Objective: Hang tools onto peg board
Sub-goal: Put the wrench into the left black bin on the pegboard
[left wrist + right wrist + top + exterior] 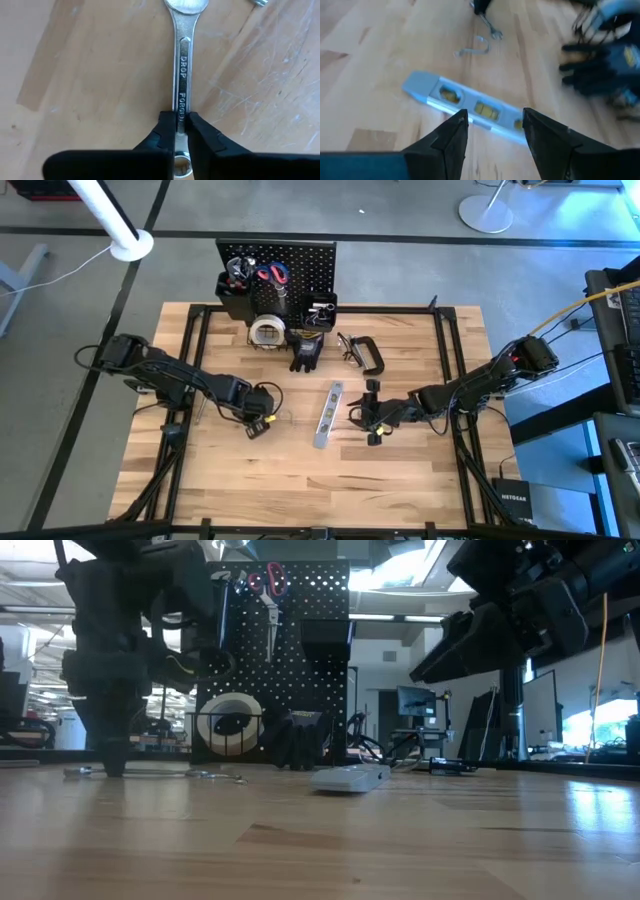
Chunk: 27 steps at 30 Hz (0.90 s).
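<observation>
Left end effector (181, 125) was clenched on a wrench (182, 65) lying flat on the surface (90, 75). Right end effector (494, 131), released, hovered over the level bar (465, 105). Next: open the left gripper low over the table.

The wrench (181, 75) runs off the frame at twelve o'clock, its ring end partly hidden behind the left gripper (182, 122).

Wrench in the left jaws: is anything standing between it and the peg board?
The left gripper is shut on the wrench, flat on the table. Toward the peg board, the tape roll and black gloves lie at its foot; lifted above them, nothing visible blocks the way.
</observation>
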Each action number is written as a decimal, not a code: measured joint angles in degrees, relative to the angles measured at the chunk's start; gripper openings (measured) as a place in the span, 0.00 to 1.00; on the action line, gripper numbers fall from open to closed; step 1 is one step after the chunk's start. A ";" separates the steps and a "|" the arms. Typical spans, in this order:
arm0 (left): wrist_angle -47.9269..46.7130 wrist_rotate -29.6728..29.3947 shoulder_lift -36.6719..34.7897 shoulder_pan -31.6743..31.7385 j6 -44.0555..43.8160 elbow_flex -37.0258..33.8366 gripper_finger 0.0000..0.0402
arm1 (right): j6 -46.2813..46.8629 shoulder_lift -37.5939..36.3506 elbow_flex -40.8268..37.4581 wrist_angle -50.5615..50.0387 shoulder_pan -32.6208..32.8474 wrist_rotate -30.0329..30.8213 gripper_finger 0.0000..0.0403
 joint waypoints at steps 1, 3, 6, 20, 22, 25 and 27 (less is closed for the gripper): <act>-0.43 -0.29 -0.49 -0.03 0.34 0.13 0.04 | -1.58 0.00 0.00 1.17 -0.14 0.00 0.48; -0.80 -0.45 -1.63 -0.20 0.68 0.83 0.04 | -6.12 0.00 0.00 3.51 -0.43 -0.33 0.48; -0.12 -0.36 -2.86 -0.26 1.00 1.81 0.05 | -13.95 0.24 0.00 7.67 -0.48 -1.56 0.48; 0.12 0.19 -4.74 -1.41 3.80 7.04 0.04 | -45.71 17.03 7.26 23.24 -8.15 -11.45 0.48; 0.59 0.19 -4.74 -1.85 3.98 7.74 0.04 | -45.89 20.27 10.17 23.01 -9.78 -13.75 0.48; 2.13 0.19 -4.75 -2.56 4.00 8.42 0.05 | -46.52 24.65 14.55 23.13 -11.48 -15.70 0.48; 2.81 0.19 -4.76 -2.94 4.02 8.66 0.05 | -47.91 27.24 17.09 22.04 -12.10 -16.49 0.48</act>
